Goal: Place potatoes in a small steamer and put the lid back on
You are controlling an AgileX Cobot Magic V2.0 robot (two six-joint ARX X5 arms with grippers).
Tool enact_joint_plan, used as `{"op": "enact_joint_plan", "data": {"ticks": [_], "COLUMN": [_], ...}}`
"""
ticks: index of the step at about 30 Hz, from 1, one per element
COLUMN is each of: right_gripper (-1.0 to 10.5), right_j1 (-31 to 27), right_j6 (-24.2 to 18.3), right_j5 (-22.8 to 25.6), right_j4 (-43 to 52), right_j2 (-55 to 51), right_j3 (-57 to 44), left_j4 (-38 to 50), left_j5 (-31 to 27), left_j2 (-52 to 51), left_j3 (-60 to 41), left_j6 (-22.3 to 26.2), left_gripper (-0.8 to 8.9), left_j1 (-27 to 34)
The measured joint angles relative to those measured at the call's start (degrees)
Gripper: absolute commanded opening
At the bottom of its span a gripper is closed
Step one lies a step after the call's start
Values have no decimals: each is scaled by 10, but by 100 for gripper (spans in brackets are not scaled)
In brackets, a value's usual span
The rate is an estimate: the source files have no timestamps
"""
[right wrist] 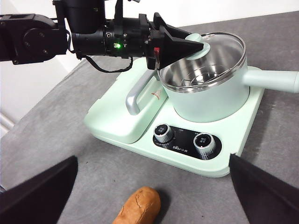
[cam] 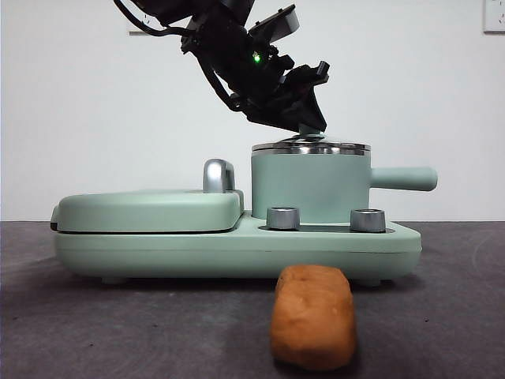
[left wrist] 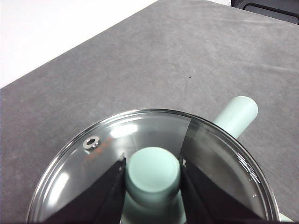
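Observation:
The mint-green small steamer stands on its cooker base; it also shows in the right wrist view. My left gripper is shut on the mint-green knob of the glass lid. The lid lies flat on the pot's rim, and the steel inside shows through the glass. The orange-brown potato lies on the table in front of the base. My right gripper is open and empty, above the table over the potato.
A flat mint-green griddle plate with a chrome handle takes up the base's left half. Two steel dials sit on the base's front. The pot's stubby handle sticks out to the right. The table is dark grey.

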Motion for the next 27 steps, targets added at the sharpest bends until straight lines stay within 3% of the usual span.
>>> {"op": "enact_joint_plan", "data": {"ticks": [4,16,22,27], "right_gripper": [515,514,514,514], "right_j1": [0,5,50,112], "right_j6": [0,2,7,30], "right_j5": [0,0,5,50], "right_j4": [0,-18,-49,-50], "right_j2": [0,17,76,137], "right_j3": [0,3,36,63], "left_j4": [1,-98,-143,-197], "left_j5": [0,0,1,4], "left_j2": [0,-21,-111,-182], "left_j3": [0,42,48,53], "left_j6": [2,1,2,6], "left_gripper": [5,6,6,6], "left_j1": [0,0,0,5]}}
